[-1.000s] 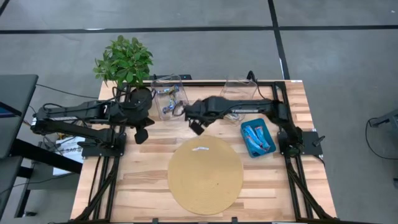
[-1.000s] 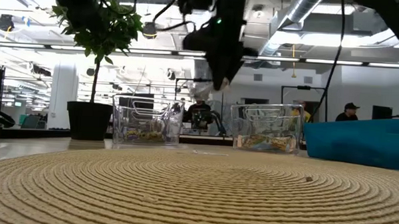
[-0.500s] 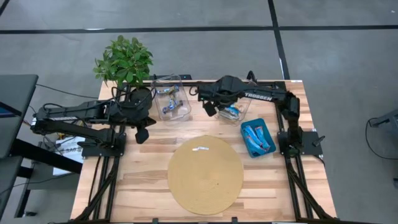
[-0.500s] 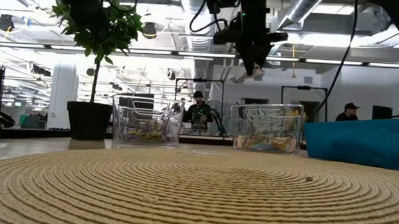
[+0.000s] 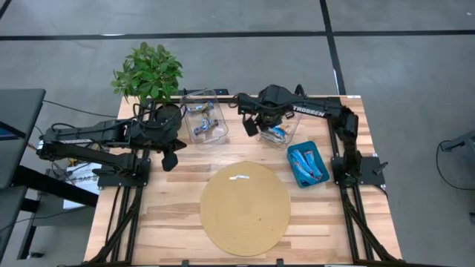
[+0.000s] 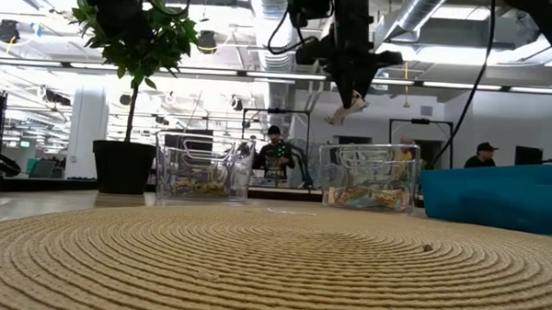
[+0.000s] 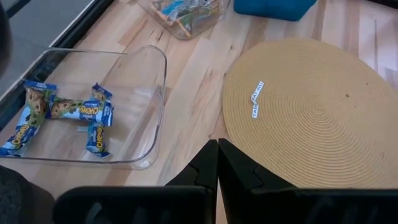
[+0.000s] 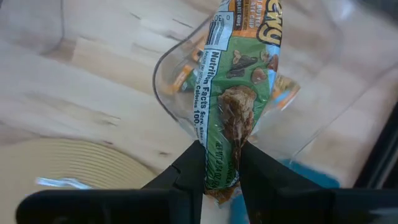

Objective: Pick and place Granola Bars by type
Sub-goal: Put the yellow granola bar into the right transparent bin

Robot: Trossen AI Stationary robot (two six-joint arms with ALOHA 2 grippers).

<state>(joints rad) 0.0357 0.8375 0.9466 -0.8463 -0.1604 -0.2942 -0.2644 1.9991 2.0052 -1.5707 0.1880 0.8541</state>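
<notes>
Right gripper is raised above the right clear bin, at the far side of the worktop. Jaws closed on one end of a granola bar: glossy crinkled wrapper, green panel with nutrition print, orange at the far end. In the low view the bar hangs from the jaws, above the bin's rim and clear of it.

Right clear bin: thin transparent plastic, rounded corners, holding more orange/green wrapped bars. Left clear bin: same make, holding blue wrapped bars lying crossed in a loose heap. The two bins stand apart, side by side along the far edge.

Teal tray: rectangular, opaque, just beside the right arm's base, holding a few blue bars. Round woven mat: coiled tan fibre, ribbed, centred on the light wooden plank worktop. One small pale wrapper-like scrap lies near the mat's far edge; type not legible.

Left gripper is parked near the potted plant, at the left clear bin's side, jaws pressed together, holding nothing.

Background in the low view: a seated person between the bins, another at the right.
</notes>
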